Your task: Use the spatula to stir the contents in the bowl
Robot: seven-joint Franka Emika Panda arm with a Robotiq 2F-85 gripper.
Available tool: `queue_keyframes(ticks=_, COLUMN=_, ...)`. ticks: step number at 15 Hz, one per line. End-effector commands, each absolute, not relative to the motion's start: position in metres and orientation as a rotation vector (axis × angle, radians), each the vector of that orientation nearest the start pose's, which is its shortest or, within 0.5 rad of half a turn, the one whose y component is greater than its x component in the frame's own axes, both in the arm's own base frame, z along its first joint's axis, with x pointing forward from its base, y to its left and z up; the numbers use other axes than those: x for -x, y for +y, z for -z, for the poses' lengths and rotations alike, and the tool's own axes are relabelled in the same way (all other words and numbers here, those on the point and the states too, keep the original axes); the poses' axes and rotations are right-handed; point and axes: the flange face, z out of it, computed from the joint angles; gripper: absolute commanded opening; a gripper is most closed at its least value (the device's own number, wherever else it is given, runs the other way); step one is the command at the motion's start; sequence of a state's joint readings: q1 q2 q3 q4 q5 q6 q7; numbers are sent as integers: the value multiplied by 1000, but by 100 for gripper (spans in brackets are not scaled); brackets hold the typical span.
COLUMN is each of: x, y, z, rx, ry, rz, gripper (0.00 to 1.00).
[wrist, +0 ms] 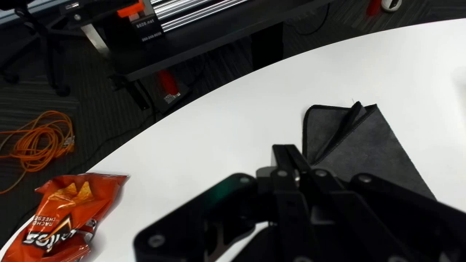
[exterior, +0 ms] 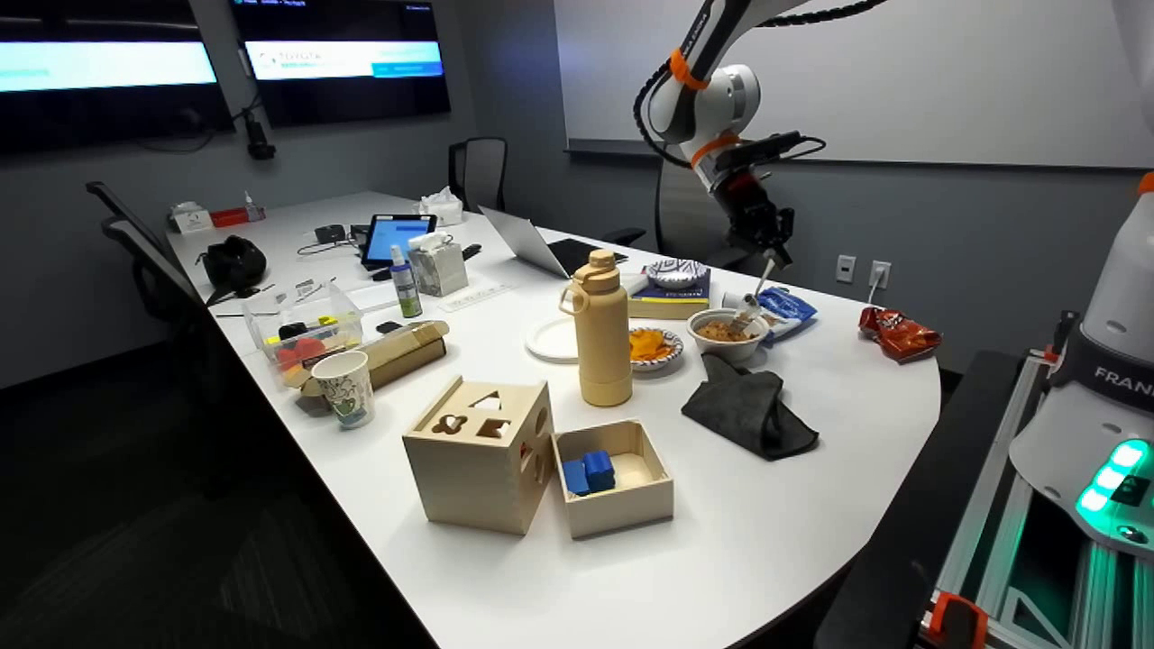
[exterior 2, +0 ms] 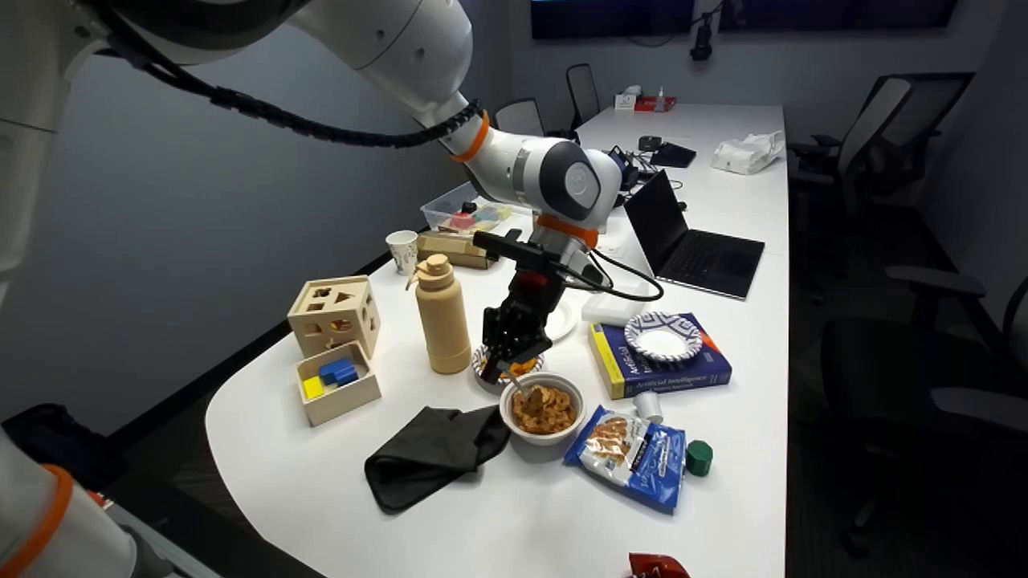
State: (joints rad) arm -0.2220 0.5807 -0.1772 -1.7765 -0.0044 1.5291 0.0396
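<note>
A black robot gripper (exterior 2: 499, 364) holds a slim whitish spatula (exterior: 766, 274) down in the small round pale bowl (exterior: 724, 352) of chunky brown food (exterior 2: 548, 414).
I see its jaws closed on the spatula, which slants into the food. Just beside the bowl, on the white table (exterior 2: 514, 514), lie a folded black cloth (exterior 2: 434, 453) and, on its opposite side, a blue plastic snack bag (exterior 2: 630, 459). A shallow patterned dish (exterior: 661, 362) with orange contents (exterior: 647, 343) sits between the bowl and a tall tan bottle (exterior: 598, 332).
</note>
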Motion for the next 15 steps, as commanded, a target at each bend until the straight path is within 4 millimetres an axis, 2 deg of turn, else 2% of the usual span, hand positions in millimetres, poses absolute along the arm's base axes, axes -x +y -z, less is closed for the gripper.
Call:
queue_keyframes(ticks=1, x=-512, y=-215, z=-208, rx=2760, ry=643, rz=-1303, gripper=1)
queue_keyframes(ticks=9, x=-512, y=-199, z=-217, rx=2642, ry=446, rz=-1374, gripper=1)
queue_keyframes(ticks=15, x=-529, y=-189, z=-210, rx=2716, ry=450, rz=-1325, gripper=1)
